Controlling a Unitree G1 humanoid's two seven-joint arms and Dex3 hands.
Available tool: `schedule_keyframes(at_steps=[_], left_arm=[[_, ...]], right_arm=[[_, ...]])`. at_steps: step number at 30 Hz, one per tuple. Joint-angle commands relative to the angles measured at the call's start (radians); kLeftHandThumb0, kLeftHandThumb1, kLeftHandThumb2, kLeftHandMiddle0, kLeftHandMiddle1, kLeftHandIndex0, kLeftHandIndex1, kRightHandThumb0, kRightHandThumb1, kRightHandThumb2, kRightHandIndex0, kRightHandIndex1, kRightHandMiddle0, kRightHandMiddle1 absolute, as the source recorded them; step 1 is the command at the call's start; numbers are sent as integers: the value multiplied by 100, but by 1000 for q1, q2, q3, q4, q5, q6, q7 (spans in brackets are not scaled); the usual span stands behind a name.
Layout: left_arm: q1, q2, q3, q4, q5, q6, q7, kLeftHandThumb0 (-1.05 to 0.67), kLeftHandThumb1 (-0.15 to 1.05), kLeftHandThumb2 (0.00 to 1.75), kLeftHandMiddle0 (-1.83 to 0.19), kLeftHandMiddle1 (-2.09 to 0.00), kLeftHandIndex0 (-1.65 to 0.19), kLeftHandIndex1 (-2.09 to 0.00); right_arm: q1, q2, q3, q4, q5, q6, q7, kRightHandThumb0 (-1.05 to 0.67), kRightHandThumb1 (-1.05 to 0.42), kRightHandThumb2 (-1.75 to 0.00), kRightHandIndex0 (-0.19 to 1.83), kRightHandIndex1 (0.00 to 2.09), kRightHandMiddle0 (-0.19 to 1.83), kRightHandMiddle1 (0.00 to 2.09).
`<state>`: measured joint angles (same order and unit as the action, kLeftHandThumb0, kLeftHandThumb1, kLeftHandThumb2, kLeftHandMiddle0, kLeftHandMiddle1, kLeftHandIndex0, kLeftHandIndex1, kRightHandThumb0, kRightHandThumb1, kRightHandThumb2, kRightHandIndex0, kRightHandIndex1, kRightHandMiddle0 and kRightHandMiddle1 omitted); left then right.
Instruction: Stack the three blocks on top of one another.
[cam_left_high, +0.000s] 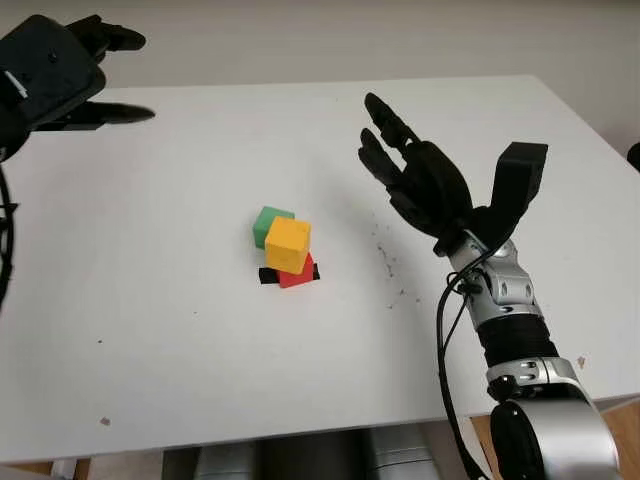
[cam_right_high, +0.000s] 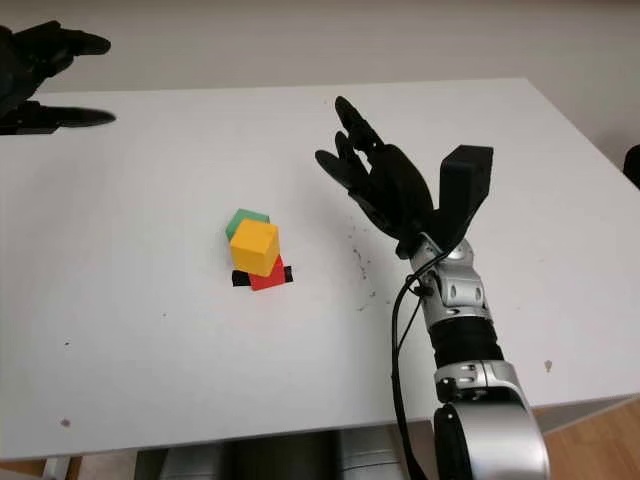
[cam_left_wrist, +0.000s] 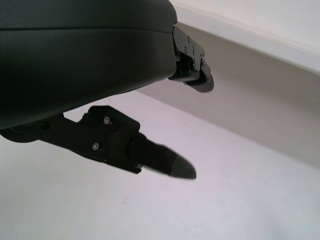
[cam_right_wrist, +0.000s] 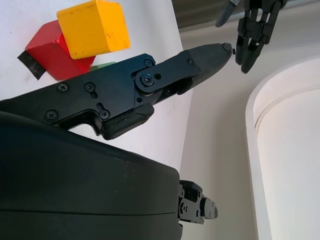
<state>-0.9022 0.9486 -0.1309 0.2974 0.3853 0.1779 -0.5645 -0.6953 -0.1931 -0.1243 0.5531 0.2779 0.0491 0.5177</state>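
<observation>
A yellow block (cam_left_high: 288, 244) sits on top of a red block (cam_left_high: 296, 272) near the middle of the white table (cam_left_high: 150, 330). A green block (cam_left_high: 269, 224) stands on the table just behind them, touching or nearly touching. The red block rests on a small black marker (cam_left_high: 268, 276). My right hand (cam_left_high: 415, 175) hovers open to the right of the blocks, palm toward them, holding nothing. My left hand (cam_left_high: 60, 75) is raised at the far left back corner, open. The yellow block (cam_right_wrist: 93, 27) and red block (cam_right_wrist: 52, 50) also show in the right wrist view.
Small dark specks (cam_left_high: 388, 265) mark the table between the blocks and my right hand. The table's front edge (cam_left_high: 300, 440) runs close to my body. A wall rises behind the table's back edge (cam_left_high: 300, 85).
</observation>
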Motion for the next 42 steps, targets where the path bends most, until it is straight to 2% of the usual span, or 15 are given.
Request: schedule_keyframes(at_steps=[1,3,9,18,24,31,42], left_arm=[[-58,14,-59,51,57,-94,-16,-45,83,4,-9,-6,-26,-11],[-85,0,-114,62,137,-134,-26,-49,82,4,-4,-3,-28,-10],[-99,-68,-167,106,222,-226,-10,-50,80,4,3,-3,-30,-7],[-68,-152,-175,154,232,-290,13,-56,80,5,7,-5,-24,-5],[-46,-194,-181,167,236,-258,30,-57,81,6,10,-4,-22,-4],[-45,-215,-188,180,235,-271,6,-54,82,5,11,-5,-21,-5],[-4,-225,-181,124,192,-254,-76,-58,82,5,15,-5,-20,-5]], right_arm=[[-3,-17,-8,-19,1,-8,5,-72,-99,-6,-19,0,-7,5],[-4,-23,-10,-35,2,13,1,-71,-99,-6,-19,0,-6,6],[-10,-37,-22,-62,7,32,-8,-65,-100,-6,-19,0,-6,6],[-10,-38,-31,-64,5,24,-9,-66,-101,-6,-19,0,-9,4],[-3,-36,-38,-71,15,36,-9,-66,-101,-5,-19,0,-9,4],[5,-41,-34,-84,7,36,-12,-69,-100,-5,-19,0,-9,4],[16,-36,-29,-103,5,51,-25,-70,-100,-5,-19,0,-8,5]])
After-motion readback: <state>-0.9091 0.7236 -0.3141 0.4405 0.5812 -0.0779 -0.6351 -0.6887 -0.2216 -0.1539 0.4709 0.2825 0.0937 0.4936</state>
